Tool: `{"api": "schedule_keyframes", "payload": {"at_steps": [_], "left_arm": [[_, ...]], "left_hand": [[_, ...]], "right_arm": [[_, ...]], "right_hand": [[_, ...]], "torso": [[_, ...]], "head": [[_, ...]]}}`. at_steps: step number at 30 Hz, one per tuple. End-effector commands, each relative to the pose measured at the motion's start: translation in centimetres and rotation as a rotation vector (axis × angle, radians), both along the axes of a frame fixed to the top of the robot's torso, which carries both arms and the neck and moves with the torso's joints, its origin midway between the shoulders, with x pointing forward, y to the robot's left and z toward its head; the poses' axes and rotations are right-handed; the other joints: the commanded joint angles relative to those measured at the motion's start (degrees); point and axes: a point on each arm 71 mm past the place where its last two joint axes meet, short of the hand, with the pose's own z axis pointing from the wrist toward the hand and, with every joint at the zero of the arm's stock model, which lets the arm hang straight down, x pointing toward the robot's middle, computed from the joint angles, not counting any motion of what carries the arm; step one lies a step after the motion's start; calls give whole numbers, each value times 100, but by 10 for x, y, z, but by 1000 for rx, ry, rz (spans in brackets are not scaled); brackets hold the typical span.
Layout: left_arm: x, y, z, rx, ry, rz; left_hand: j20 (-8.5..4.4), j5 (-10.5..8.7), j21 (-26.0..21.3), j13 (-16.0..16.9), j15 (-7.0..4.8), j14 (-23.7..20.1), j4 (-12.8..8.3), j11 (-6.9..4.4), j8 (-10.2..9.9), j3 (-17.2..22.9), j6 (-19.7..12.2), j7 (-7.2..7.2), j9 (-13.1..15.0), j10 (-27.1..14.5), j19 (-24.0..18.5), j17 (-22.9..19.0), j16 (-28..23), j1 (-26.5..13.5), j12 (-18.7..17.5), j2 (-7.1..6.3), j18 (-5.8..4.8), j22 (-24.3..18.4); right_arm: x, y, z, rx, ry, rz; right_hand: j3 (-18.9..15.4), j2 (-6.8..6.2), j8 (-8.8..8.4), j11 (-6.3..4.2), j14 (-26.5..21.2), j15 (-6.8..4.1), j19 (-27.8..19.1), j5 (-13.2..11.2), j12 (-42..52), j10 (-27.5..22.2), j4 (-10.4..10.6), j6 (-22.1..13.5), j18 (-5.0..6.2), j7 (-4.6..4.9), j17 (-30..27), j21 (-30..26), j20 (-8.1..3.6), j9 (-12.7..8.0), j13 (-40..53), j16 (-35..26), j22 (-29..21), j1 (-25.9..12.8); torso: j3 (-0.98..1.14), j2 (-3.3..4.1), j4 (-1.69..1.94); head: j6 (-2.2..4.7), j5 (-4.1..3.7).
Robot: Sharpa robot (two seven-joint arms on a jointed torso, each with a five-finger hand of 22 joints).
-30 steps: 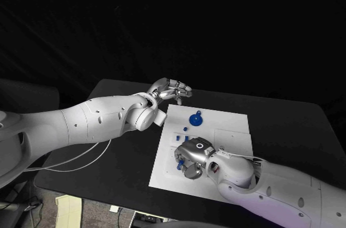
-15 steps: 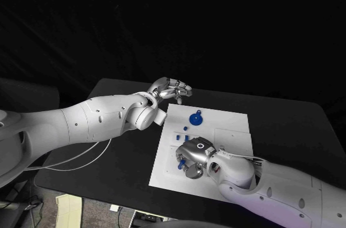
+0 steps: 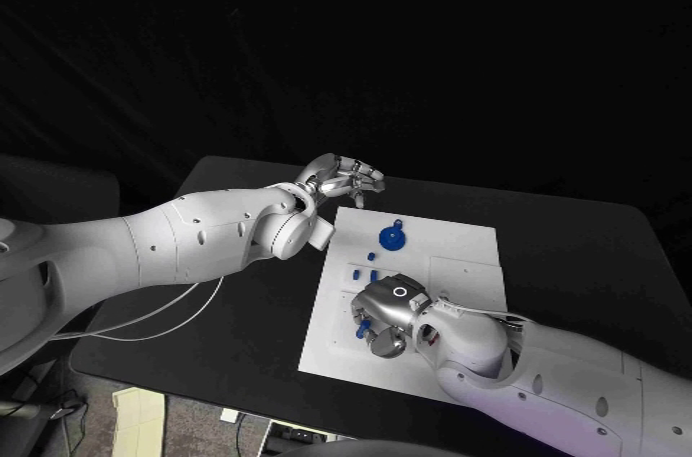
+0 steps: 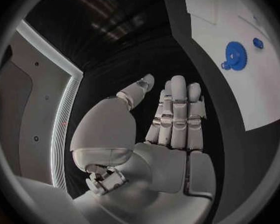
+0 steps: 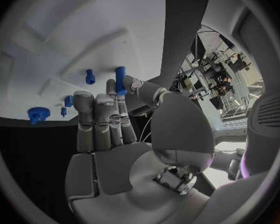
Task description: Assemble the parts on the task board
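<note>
Black counter (image 3: 577, 247), dark backdrop, white task board (image 3: 459, 252) lying flat mid-counter.

Nearest: right hand (image 3: 387, 315) sits over the near-left part of the board. In the right wrist view its fingers (image 5: 102, 115) are clamped on a small blue peg (image 5: 120, 79), pinched at the tips against the thumb, peg roughly upright and just above the board surface. Can't tell whether the tip is already in a hole or only hovering.

Just beyond the hand: a few short blue pegs (image 3: 372, 275) standing on the board, near each other. Right wrist view shows them too, one (image 5: 89, 76) beside the held peg, more out toward the blue gear (image 5: 35, 114). Whether they're seated in sockets or merely standing is too small to judge.

Further up the board: the blue gear (image 3: 391, 239), lying flat, with a smaller blue piece (image 3: 398, 224) just beyond it, well apart from the right hand. Left wrist view shows the same gear (image 4: 234, 55).

Farthest: left hand (image 3: 343, 182) off the board's far-left corner, holding nothing, fingers (image 4: 177, 112) straight and side by side, thumb apart.

My read: early-to-mid. Some pegs look placed, one peg is in hand for insertion, gear looks untouched by either hand. Left to do: seat this peg, then deal with the gear and any remaining loose bits.
</note>
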Motion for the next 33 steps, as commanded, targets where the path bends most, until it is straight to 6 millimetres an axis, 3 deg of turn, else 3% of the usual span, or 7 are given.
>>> {"api": "schedule_keyframes", "payload": {"at_steps": [1,14,26,30,33], "left_arm": [[0,-3,1,-11,-2,-16],[0,-5,1,-12,-1,-18],[-1,-4,1,-12,0,-18],[-1,-3,1,-10,0,-15],[-1,-3,1,-11,0,-16]], "left_hand": [[-20,-9,-31,8,12,28,13,0,-1,-22,-29,29,-6,-39,26,11,-32,-33,-18,11,194,9],[-20,-9,-33,9,12,28,12,0,-1,-23,-31,30,-6,-41,27,14,-34,-33,-18,10,195,11],[-20,-9,-35,9,12,28,12,0,-1,-25,-35,31,-7,-43,28,18,-36,-35,-18,9,195,13],[-19,-9,-36,9,13,29,13,1,-2,-26,-36,31,-8,-43,28,19,-36,-36,-18,8,195,14],[-19,-9,-36,9,13,29,13,1,-2,-26,-37,32,-8,-44,28,20,-37,-36,-18,8,195,14]], "right_arm": [[-2,3,-2,-35,-2,9],[-10,10,-12,-75,14,35],[-10,7,-13,-61,28,28],[-9,5,-12,-23,41,17],[-8,5,-10,8,40,8]], "right_hand": [[5,57,19,-71,-94,-131,-11,14,20,237,-38,32,682,5,6,21,-36,7,1,33,6,-15],[2,66,17,-71,-95,-131,-13,14,16,236,-50,32,682,5,7,21,-36,7,4,33,9,-25],[17,41,3,-64,-104,-122,-32,32,-3,221,-78,23,682,12,0,5,-26,0,10,20,13,-68],[-167,-221,-69,-19,-98,-87,-33,409,-80,129,-132,-54,682,53,-22,-9,11,-38,11,-2,27,-332],[-480,-407,-184,50,-92,-16,-21,316,-207,-69,-150,-244,682,136,-34,-21,19,-92,-25,-10,33,-531]], "torso": [[-2,0,-1],[-10,2,7],[-4,0,2],[-2,-3,-3],[-2,-1,-5]], "head": [[3,-13],[-33,-12],[-52,-1],[-54,8],[-49,12]]}}
